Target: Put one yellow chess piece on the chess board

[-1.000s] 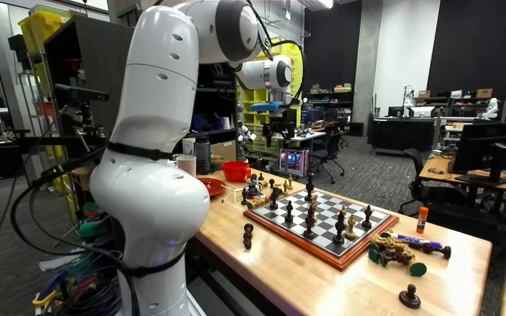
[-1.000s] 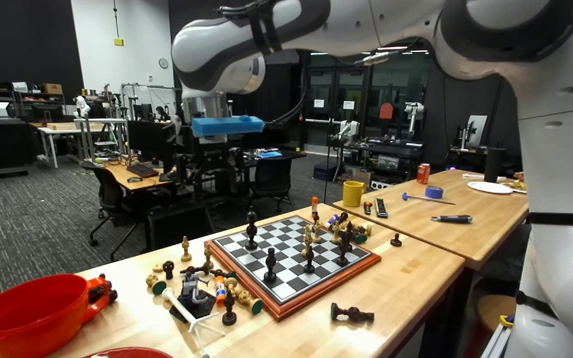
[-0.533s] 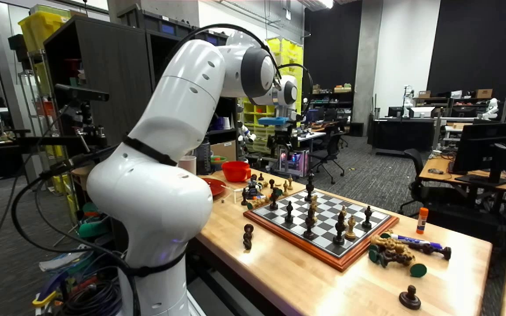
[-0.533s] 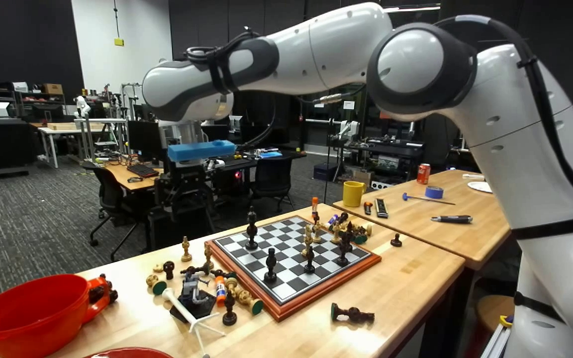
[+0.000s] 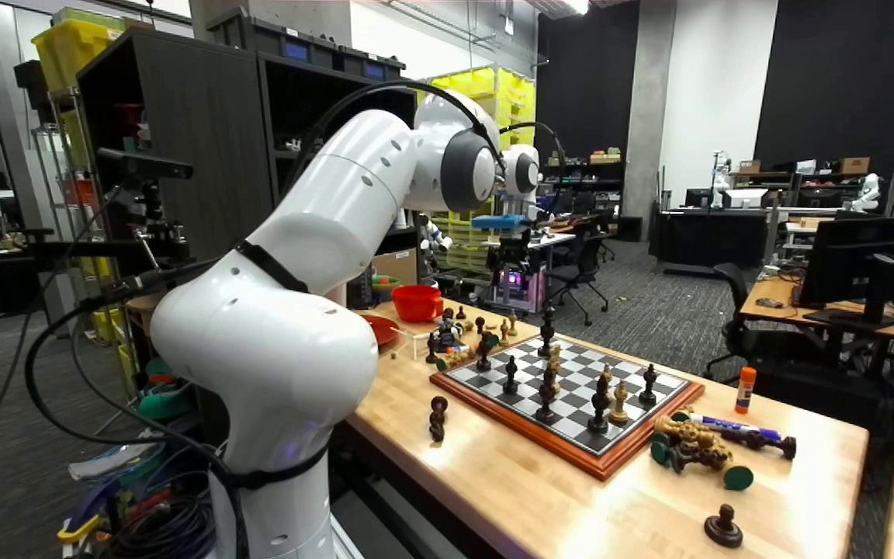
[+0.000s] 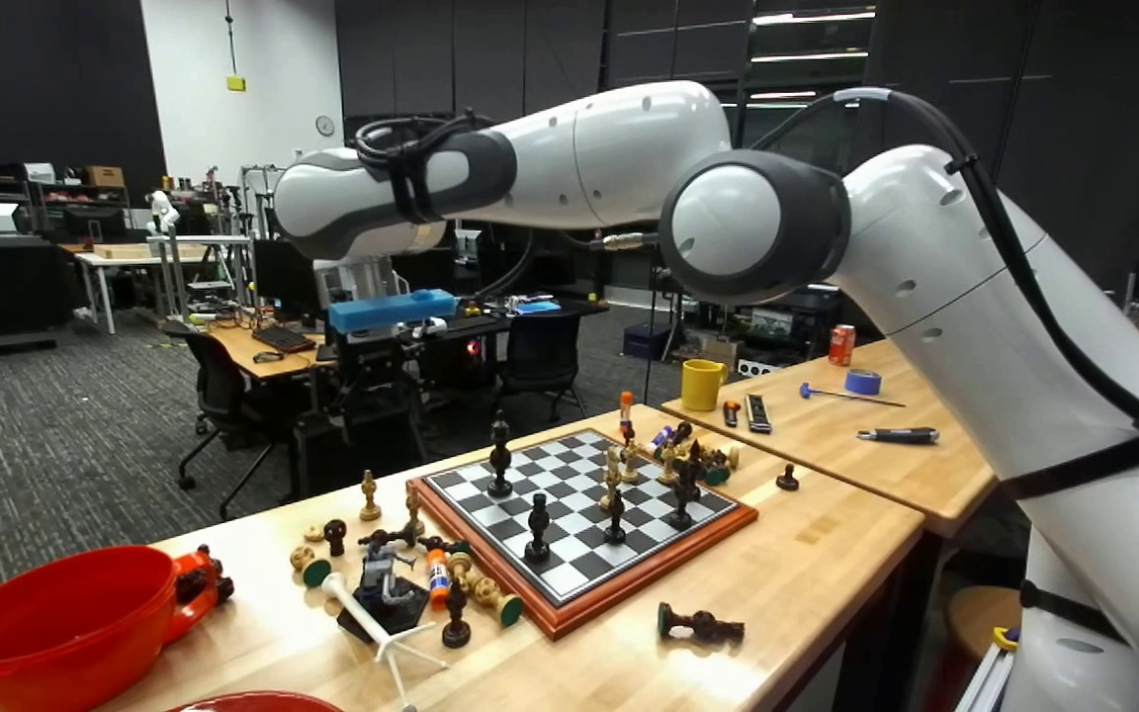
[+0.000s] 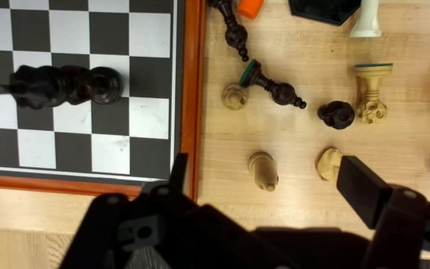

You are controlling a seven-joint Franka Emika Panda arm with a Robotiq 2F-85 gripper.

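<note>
The chess board (image 5: 524, 423) lies on the table with several dark and yellow pieces standing on it; it also shows in an exterior view (image 6: 651, 568) and at the left of the wrist view (image 7: 192, 112). Beside it, a yellow piece (image 7: 261, 168) stands upright on the table; it appears in an exterior view (image 6: 369, 497). More yellow pieces are nearby: one upright (image 7: 234, 96), one lying (image 7: 372, 93), and a low one (image 7: 327, 164) partly hidden by a finger. My gripper (image 7: 266, 164) is open and empty, high above, with the upright piece between its fingers in the wrist view.
Dark pieces (image 7: 336, 114) lie and stand around the yellow ones. A small black-based figure (image 6: 387, 583), a white tripod (image 6: 372, 618), glue sticks (image 6: 438, 578) and a red bowl (image 6: 60, 633) are on the table. A dark piece (image 6: 700, 625) lies before the board.
The arm has reached forward and lowered, bringing the gripper down and away from the robot base, toward the table's far side. The pieces and board have not moved.
</note>
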